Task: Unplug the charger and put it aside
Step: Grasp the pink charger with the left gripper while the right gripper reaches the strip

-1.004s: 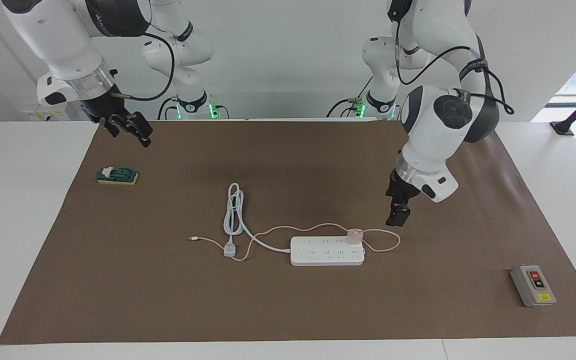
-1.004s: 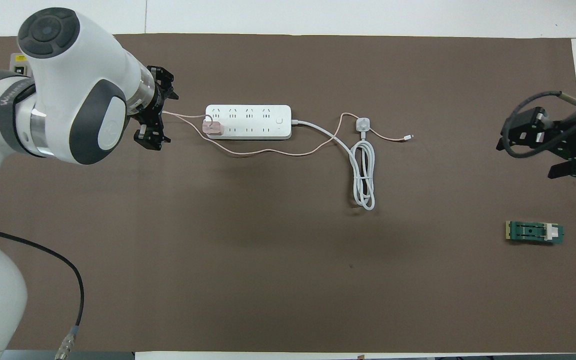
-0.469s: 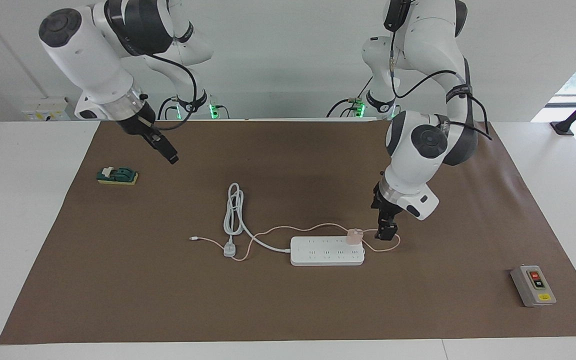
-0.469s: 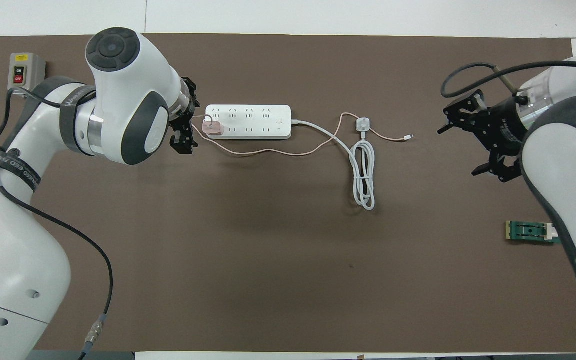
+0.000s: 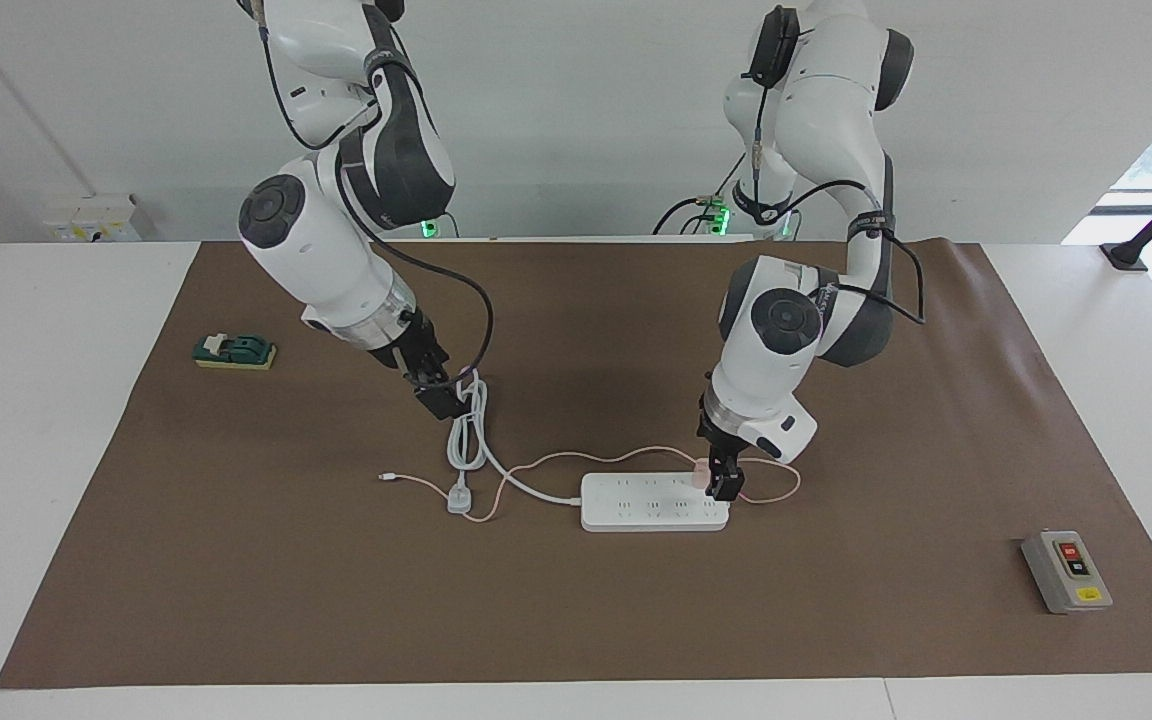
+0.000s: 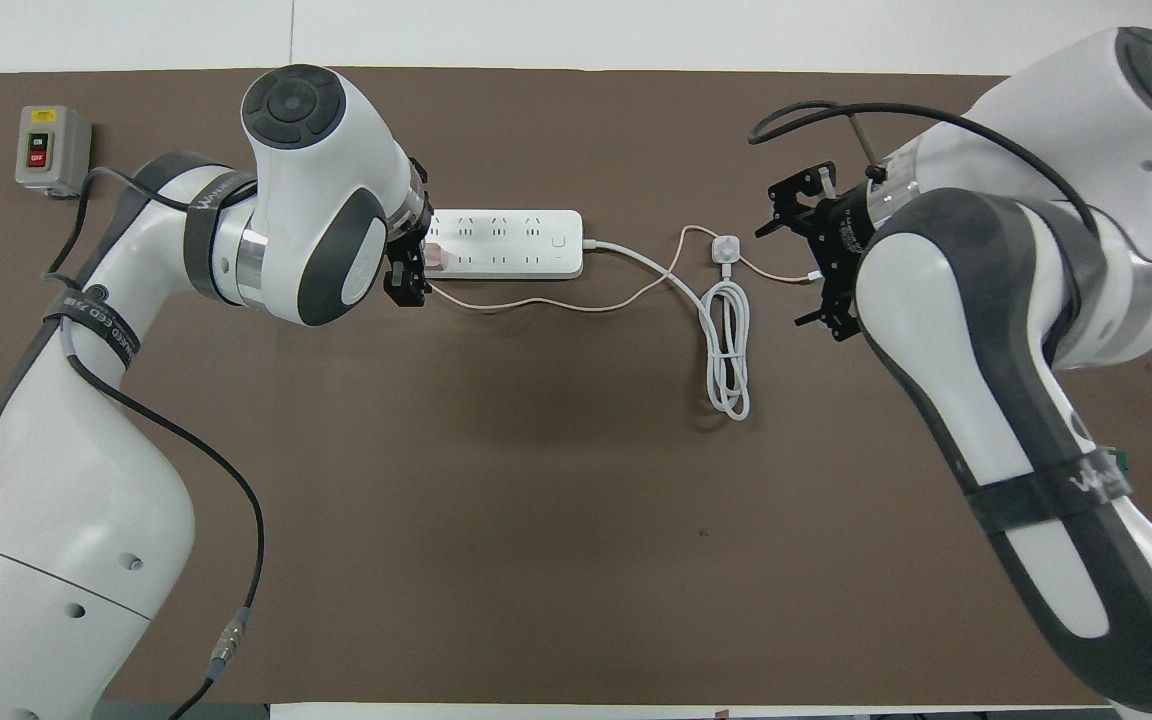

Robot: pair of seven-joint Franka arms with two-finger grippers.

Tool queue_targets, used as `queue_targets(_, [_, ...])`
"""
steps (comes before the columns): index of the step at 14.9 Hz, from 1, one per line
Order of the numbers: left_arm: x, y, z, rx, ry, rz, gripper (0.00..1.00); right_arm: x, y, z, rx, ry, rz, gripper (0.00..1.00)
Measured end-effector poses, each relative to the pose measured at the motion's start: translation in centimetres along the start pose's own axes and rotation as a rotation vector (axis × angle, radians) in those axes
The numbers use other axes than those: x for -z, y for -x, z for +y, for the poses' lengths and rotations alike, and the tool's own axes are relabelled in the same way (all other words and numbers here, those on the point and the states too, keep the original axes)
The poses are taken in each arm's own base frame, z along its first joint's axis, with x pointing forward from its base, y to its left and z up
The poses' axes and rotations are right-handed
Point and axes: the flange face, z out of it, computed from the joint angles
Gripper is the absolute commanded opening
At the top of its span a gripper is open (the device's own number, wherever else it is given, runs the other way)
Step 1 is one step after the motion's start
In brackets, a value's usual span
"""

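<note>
At the power strip: my left gripper [image 5: 723, 487] is down at the charger [image 5: 704, 472], which sits in the end socket of the power strip [image 5: 653, 502], toward my left arm's end of the table.
Left gripper state: fingers straddle the charger; they have not clamped it and are only around it.
Right gripper: my right gripper [image 5: 441, 392] hangs over the coiled white cord [image 5: 466, 425]; fingers spread wide, holding nothing.
Progress: early, by my reckoning. The charger is not out of its socket; gripping, pulling and setting aside remain.
Charger's look: small pale-pink cube, upright on the strip, mostly hidden by my fingers.
Pink cable [image 5: 576, 457]: thin, slack, looping around the strip's end and trailing along the mat to its free tip.
</note>
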Motion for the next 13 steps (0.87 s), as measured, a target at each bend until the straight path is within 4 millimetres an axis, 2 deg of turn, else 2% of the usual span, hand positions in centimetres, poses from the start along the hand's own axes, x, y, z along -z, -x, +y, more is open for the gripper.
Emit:
queue_targets(5, [-0.9,-0.1,-0.1,-0.003,0.016,0.006,1.00,-3.1,1.7,-3.9,-0.069,0.011,0.022,1.00])
queue_targets(8, [-1.4,-0.2,-0.1,0.005,0.027,0.003,1.00,-4.8,1.9,-5.7,-0.083,0.005,0.004,1.00])
queue_targets(9, [-1.6,-0.2,-0.2,0.005,0.025,0.004,0.93,-5.3,2.0,-6.2,-0.095,0.003,0.007,1.00])
queue_targets(10, [-1.8,-0.2,-0.3,0.006,0.023,0.005,0.81,-5.7,2.1,-6.7,-0.110,0.001,0.011,1.00])
queue_targets(11, [-1.9,-0.3,-0.3,0.006,0.023,0.006,0.75,-6.0,2.1,-7.0,-0.118,0.000,0.015,1.00])
queue_targets(12, [-2.1,-0.3,-0.5,0.005,0.026,0.005,0.56,-6.4,2.2,-7.4,-0.124,-0.002,0.018,1.00])
queue_targets(13, [-2.1,-0.3,-0.7,0.004,0.033,0.003,0.46,-6.8,2.5,-7.8,-0.131,-0.004,0.021,1.00])
